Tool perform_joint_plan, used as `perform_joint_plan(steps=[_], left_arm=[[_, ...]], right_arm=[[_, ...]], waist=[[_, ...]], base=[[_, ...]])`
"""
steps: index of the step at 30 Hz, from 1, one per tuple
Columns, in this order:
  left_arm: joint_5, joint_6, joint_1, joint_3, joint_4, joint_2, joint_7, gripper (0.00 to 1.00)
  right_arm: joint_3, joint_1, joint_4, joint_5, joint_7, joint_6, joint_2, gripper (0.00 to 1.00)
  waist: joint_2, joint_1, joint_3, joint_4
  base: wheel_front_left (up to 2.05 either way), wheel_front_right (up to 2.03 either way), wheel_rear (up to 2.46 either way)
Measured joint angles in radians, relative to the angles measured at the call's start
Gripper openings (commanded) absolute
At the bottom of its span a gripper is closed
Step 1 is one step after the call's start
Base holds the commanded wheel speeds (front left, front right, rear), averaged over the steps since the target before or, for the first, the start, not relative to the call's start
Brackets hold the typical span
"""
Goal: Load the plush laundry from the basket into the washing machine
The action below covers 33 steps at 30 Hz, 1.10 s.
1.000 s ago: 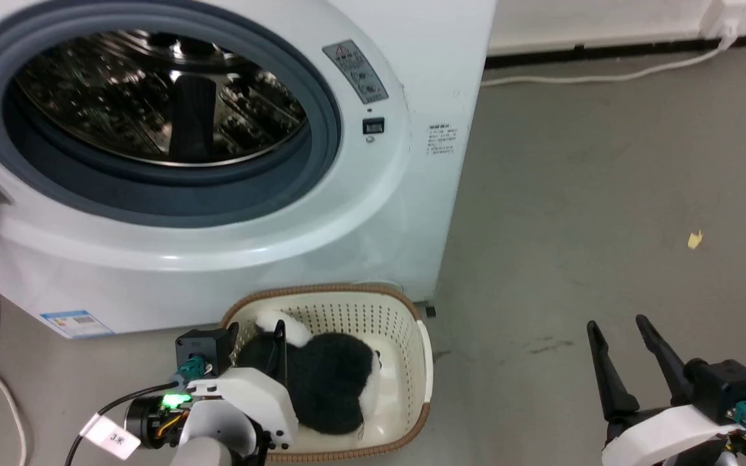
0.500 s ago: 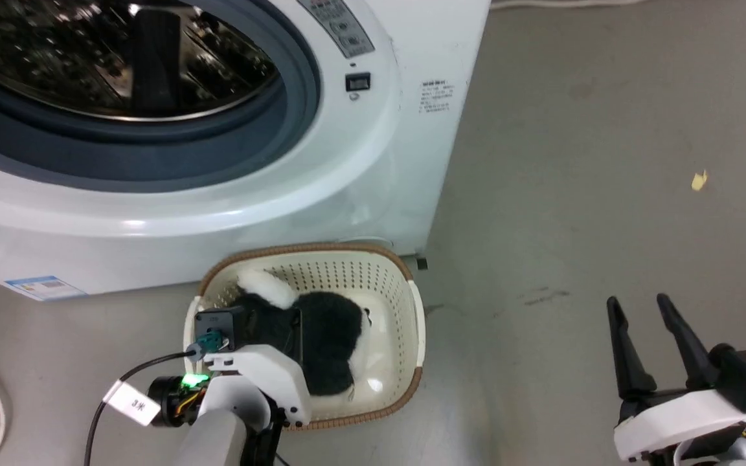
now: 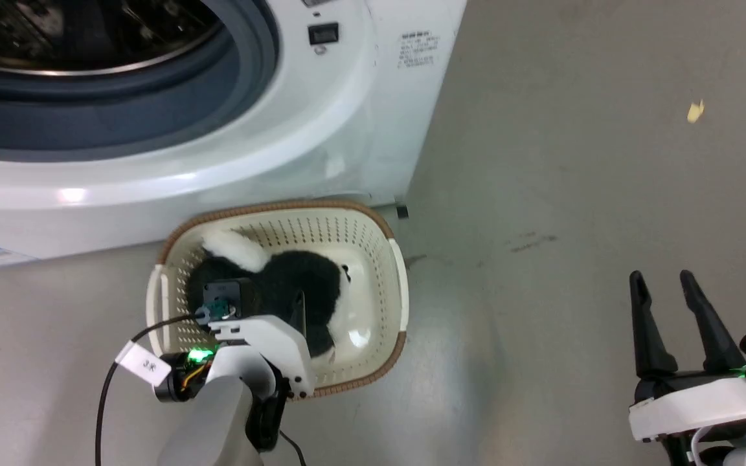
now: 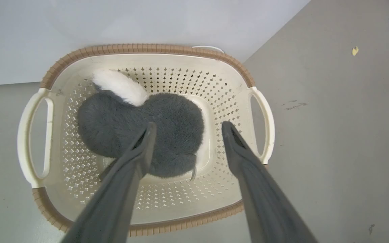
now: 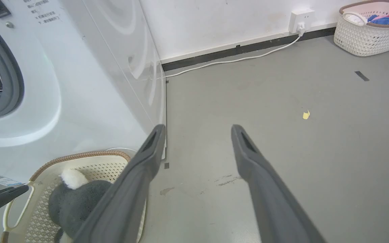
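The plush laundry (image 4: 120, 125), black fur with a white tail-like end, lies in the left half of the cream basket (image 4: 147, 48), which sits on the floor against the washing machine (image 3: 347, 129). My left gripper (image 4: 188, 125) hangs open just above the basket. One finger is over the plush's right side and the other is over bare basket floor. Whether a finger touches the fur is unclear. The machine's grey-gasketed porthole (image 3: 153, 110) stands open above the basket. My right gripper (image 3: 661, 277) is open and holds nothing, over the floor to the right.
Grey floor stretches right of the machine, with a small yellow scrap (image 3: 693, 111) on it. In the right wrist view a white cable (image 5: 235, 60) runs along the wall to a socket (image 5: 302, 17). A second basket of clothes (image 5: 366, 30) stands far off.
The head camera has tilted down, so the whole picture slid upward. My left wrist has come down and moved right from the basket's left rim, farther over the plush. Both grippers stay open.
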<state>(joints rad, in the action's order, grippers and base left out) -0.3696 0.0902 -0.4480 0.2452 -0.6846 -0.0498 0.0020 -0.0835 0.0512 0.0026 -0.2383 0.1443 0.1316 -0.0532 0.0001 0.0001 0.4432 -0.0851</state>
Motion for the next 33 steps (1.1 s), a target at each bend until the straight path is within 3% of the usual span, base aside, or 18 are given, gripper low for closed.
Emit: perform_joint_plan(steps=[16, 33], left_arm=[[-0.073, 0.066, -0.163, 0.066, -0.191, -0.01, 0.015, 1.0], [-0.165, 0.094, -0.308, 0.14, -0.368, -0.007, -0.027, 1.0]], right_arm=[[-0.04, 0.004, -0.034, -0.061, 0.035, 0.0, 0.0, 1.0], [-0.073, 0.021, -0.046, -0.124, 0.07, 0.0, 0.0, 1.0]], waist=[[0.0, 0.0, 0.186, -0.035], [0.0, 0.0, 0.347, -0.07]], base=[[0.0, 0.0, 0.0], [0.0, 0.0, 0.0]])
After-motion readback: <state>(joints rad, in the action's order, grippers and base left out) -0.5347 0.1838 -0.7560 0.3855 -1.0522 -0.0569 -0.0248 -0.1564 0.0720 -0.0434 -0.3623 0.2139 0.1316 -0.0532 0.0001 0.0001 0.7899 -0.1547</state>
